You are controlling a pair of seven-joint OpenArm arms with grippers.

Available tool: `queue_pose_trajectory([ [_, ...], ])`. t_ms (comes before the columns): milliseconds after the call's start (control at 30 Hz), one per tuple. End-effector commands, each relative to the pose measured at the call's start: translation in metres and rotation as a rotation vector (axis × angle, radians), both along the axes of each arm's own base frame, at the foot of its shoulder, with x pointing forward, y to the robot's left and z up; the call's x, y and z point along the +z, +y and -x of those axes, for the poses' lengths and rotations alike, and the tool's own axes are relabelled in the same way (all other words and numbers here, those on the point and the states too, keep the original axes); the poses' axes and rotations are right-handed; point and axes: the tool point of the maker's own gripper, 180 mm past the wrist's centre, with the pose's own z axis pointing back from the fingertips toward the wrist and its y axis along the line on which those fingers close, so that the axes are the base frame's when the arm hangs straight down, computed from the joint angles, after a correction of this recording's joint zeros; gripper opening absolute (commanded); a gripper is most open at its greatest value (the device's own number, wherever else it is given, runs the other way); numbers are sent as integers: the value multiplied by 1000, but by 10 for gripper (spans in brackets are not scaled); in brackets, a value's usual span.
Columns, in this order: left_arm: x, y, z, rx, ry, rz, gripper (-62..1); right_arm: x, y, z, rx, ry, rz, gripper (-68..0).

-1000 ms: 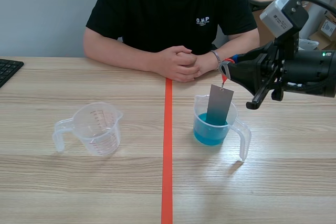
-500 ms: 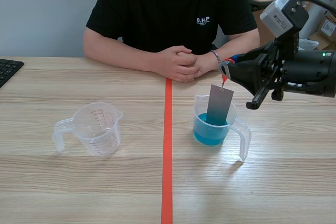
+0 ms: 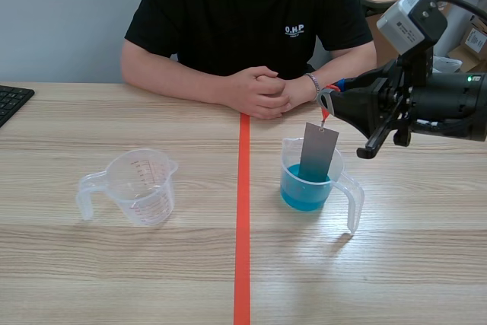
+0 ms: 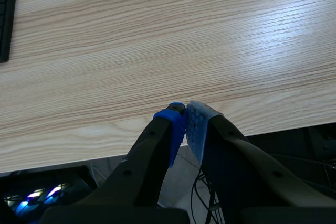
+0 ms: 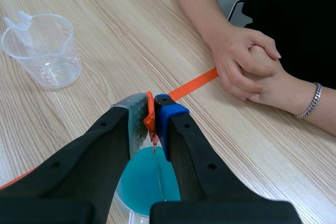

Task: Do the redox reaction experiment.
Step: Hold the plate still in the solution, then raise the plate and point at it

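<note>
A clear measuring cup (image 3: 312, 184) holding blue liquid (image 5: 147, 181) stands just right of the orange tape line. A grey metal plate (image 3: 318, 151) hangs into it from a short red string (image 5: 150, 121). My right gripper (image 3: 327, 100) is above the cup, shut on that string, and the plate's lower end dips into the liquid. An empty clear measuring cup (image 3: 139, 186) stands left of the tape; in the right wrist view the empty cup (image 5: 46, 49) lies well ahead of the fingers. My left gripper (image 4: 185, 124) is shut on nothing over the table's near edge, out of the scene view.
A person sits across the table with clasped hands (image 3: 262, 90) resting near the tape's far end, close behind the blue cup. A black keyboard (image 3: 11, 100) lies at the far left. The table edge (image 4: 173, 145) is under the left gripper.
</note>
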Motion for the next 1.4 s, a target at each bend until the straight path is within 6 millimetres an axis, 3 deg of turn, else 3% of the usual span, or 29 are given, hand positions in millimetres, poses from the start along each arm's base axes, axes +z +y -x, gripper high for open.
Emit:
queue_pose_trajectory([
  [0, 3, -1, -2, -4, -15, 1, -565, 6, -3, -4, 8, -21, 21, -660],
  [300, 3, -1, -2, -4, -15, 1, -565, 17, -2, -5, 15, -46, 12, -660],
  [667, 0, 0, 1, 1, 10, -2, -565, 71, 1, 4, 61, -129, -23, -660],
  [1367, 0, 0, 1, 1, 11, -3, -565, 135, 4, 23, 98, -152, -67, -660],
])
